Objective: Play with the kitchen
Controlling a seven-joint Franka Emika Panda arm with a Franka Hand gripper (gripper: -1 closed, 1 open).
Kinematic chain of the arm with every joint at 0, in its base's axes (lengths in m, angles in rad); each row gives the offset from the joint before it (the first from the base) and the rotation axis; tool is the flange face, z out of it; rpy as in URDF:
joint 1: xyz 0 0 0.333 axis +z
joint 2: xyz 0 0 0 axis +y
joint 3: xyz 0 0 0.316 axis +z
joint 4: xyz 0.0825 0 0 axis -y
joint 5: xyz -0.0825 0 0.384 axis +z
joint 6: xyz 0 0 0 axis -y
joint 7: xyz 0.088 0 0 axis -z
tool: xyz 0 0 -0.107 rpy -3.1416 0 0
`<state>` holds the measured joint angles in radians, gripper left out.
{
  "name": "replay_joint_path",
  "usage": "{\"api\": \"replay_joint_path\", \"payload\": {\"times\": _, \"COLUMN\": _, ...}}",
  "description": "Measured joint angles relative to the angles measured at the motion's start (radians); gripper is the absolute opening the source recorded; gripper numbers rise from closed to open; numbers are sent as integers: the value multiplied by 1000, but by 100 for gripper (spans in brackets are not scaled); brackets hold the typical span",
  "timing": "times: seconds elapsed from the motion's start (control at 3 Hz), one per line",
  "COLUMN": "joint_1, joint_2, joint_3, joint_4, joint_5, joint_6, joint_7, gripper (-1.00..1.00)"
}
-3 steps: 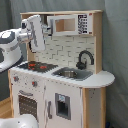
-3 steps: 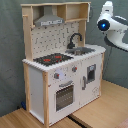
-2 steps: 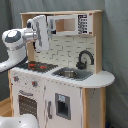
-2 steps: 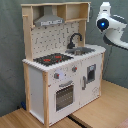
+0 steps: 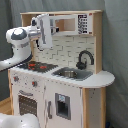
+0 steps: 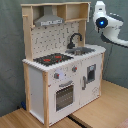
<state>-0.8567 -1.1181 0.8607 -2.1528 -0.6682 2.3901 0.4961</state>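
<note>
Standing on a light wooden floor (image 6: 107, 107) in both exterior views, the kitchen (image 5: 60, 80) is showing its stovetop (image 6: 52, 58), sink (image 5: 70, 73) and black faucet (image 5: 84, 59). In the first exterior view the arm (image 5: 20, 42) is reaching up by the microwave (image 6: 49, 21), its end effector (image 5: 45, 30) hanging above the stovetop; whether the fingers are apart or together, I cannot tell.

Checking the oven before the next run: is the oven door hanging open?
No: in the second exterior view the oven door sits flush and closed in the kitchen front.
</note>
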Motion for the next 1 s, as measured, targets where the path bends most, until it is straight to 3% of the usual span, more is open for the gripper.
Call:
{"api": "replay_joint_path", "payload": {"times": 0.33, "joint_1": -53, "joint_2": 50, "joint_3": 41, "joint_4": 56, "joint_5": 0, "joint_6": 46, "joint_7": -18, "gripper": -100}}
{"api": "replay_joint_path", "payload": {"times": 1.0, "joint_1": -162, "joint_2": 127, "joint_3": 145, "joint_4": 197, "joint_5": 0, "joint_6": 73, "joint_7": -39, "gripper": -100}}
